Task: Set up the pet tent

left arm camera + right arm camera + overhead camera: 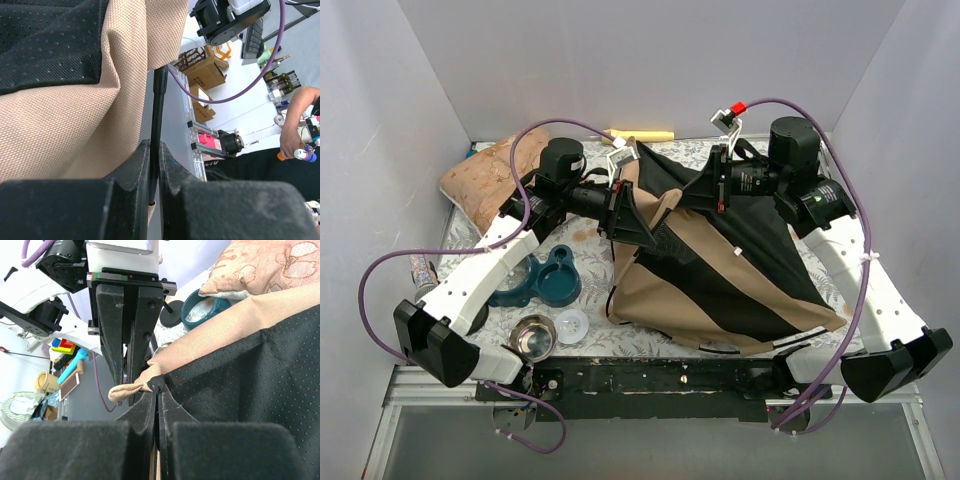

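The pet tent (720, 270), tan fabric with black panels, lies slumped on the table's middle and right, its upper part lifted between the arms. My left gripper (617, 210) holds its left top edge. In the left wrist view the gripper (155, 150) is shut on a thin black pole (159, 105) that runs out of the tan fabric (75, 125). My right gripper (718, 185) holds the tent's top from the right. In the right wrist view it (156, 395) is shut on a black trim corner beside a tan loop (127, 390), facing the left gripper's fingers (117, 330).
A beige-pink patterned cushion (490, 175) lies at the back left. A teal double dish (545, 280), a steel bowl (533, 337) and a small clear lid (572, 325) sit front left of the tent. A yellow stick (642, 135) lies by the back wall.
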`<state>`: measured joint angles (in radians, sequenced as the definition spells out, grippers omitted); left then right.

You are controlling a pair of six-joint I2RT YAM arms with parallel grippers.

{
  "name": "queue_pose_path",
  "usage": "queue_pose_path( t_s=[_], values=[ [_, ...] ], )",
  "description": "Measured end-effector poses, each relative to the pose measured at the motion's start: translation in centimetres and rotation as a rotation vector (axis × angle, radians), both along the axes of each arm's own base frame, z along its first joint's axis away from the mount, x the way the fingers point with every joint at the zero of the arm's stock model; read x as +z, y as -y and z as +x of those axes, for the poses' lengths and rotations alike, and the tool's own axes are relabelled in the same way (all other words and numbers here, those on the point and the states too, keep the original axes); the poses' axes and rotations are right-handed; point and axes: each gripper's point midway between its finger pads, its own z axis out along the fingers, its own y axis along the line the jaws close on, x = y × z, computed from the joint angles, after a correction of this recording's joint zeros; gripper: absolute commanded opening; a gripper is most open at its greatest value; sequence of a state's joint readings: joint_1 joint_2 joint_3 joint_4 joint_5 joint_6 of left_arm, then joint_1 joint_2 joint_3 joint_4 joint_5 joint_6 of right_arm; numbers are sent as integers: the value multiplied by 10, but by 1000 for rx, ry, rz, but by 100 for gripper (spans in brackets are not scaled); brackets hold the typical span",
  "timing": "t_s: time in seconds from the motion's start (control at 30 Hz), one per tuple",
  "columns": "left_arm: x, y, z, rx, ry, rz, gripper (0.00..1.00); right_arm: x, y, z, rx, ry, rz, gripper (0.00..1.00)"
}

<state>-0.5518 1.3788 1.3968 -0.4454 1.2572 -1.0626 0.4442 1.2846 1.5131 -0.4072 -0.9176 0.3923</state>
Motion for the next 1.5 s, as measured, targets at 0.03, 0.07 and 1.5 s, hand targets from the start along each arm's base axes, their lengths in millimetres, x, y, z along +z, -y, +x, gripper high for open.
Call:
queue_pose_path(
  t_s=[0.03, 0.07, 1.5],
  values=[
    [0, 0, 0, -2, -3, 0, 0, 0, 1, -1, -2, 4, 0, 1],
    [0, -1, -1, -4, -5, 0, 0, 0, 2, -3, -3, 8, 2, 1],
    [23, -8, 2, -29, -37, -46, 0, -10, -32, -31, 92, 255, -59, 41]
  ],
)
